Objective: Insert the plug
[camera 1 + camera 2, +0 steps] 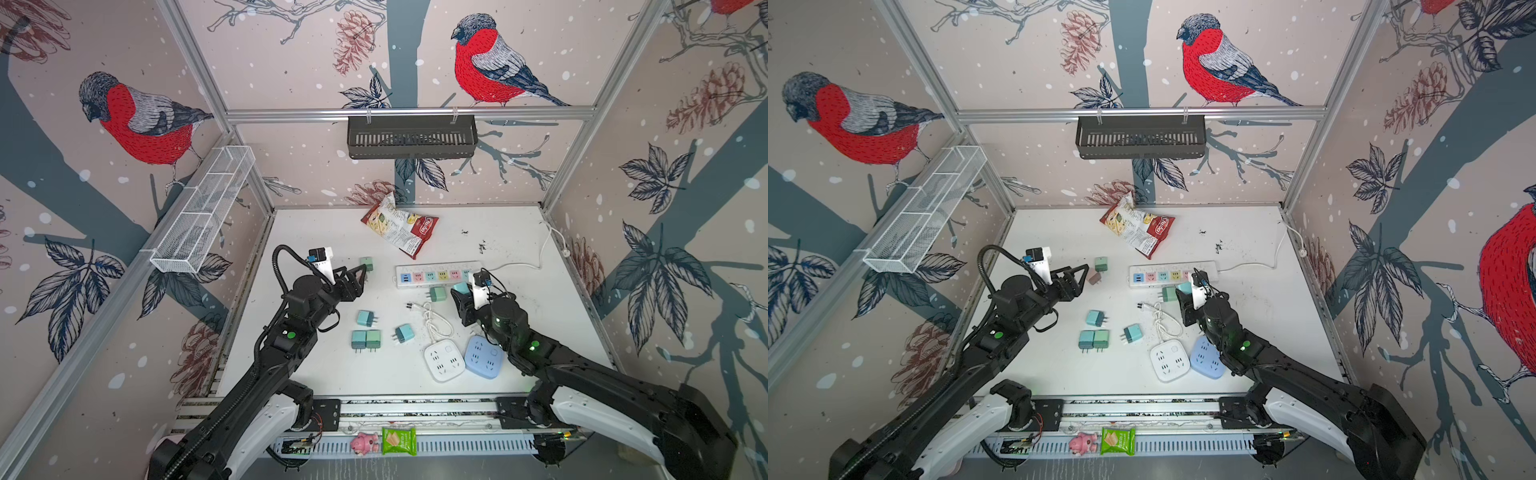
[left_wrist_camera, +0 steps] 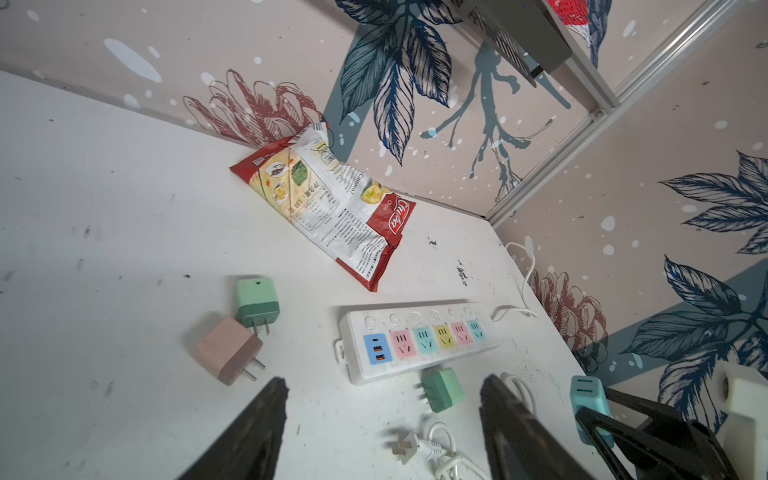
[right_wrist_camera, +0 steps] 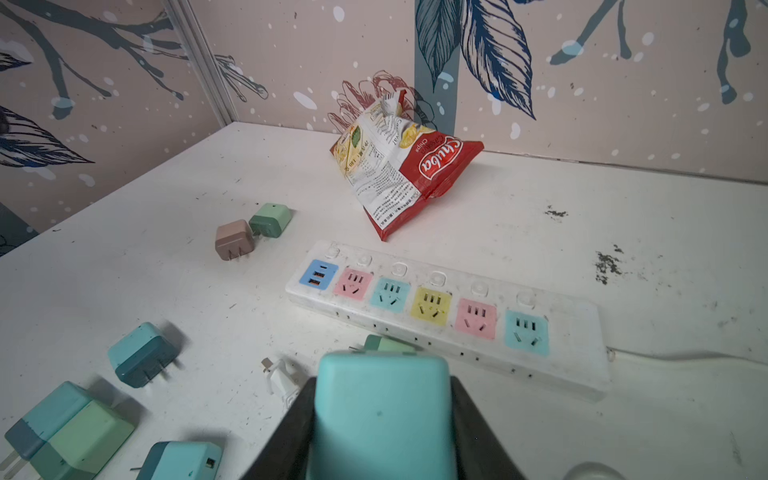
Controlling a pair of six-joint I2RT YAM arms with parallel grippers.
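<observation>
Plug (image 3: 382, 415), teal, clamped in right tool (image 1: 459, 293) and held off table (image 1: 311, 374), on the near side of strip (image 1: 438, 275), by its right half. Strip's long axis runs left-right, sockets face up, so the sockets lie just far of the plug and lower. Prongs hidden in every view; probably pointing away from the strip. Right arm is clearly nearer. Left tool (image 2: 384, 380) has jaws wide, empty, left of strip near pink plug (image 2: 228, 351). Next move likely a draw back to the near side with the plug, left tool coming over toward it. Green plug (image 1: 436, 294) lies just beside strip's near edge and might snag.
</observation>
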